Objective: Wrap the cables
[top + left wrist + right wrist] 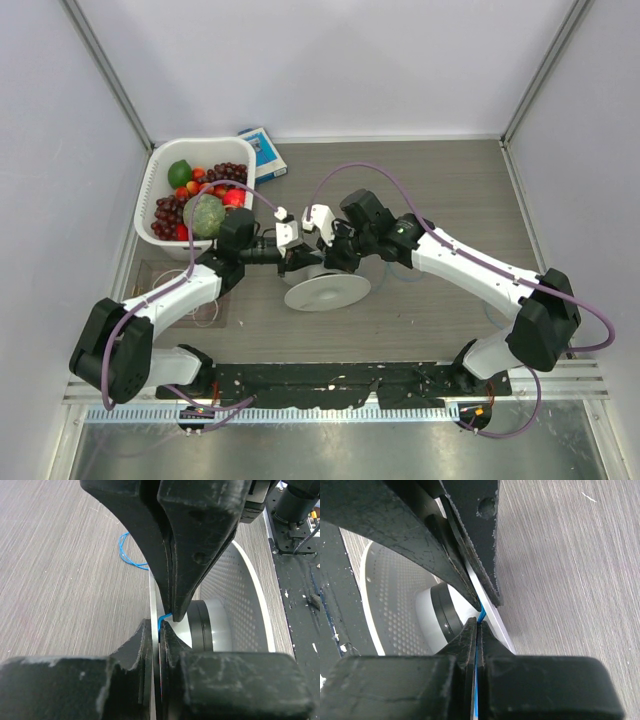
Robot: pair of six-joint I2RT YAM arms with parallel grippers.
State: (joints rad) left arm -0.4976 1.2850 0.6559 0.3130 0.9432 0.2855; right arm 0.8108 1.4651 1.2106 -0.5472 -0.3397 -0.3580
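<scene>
A hair-thin blue cable (161, 622) runs a short way between my two grippers, which meet tip to tip over a white perforated spool (327, 290). My left gripper (160, 626) is shut on the blue cable, with the spool's thin flange edge (154, 595) also between its jaws. My right gripper (477, 622) is shut on the same blue cable (481, 612), which shows between its pads. In the top view the left gripper (300, 262) and right gripper (336, 258) sit above the spool. A loose loop of blue cable (124, 550) lies on the table behind. Red and white cables are not clearly seen.
A white basket (160, 172) of fruit stands at the back left, with a blue and white box (263, 152) beside it. A clear mat (160, 295) with faint thin loops lies under the left arm. The spool's black-banded white hub (202, 630) is close to the jaws.
</scene>
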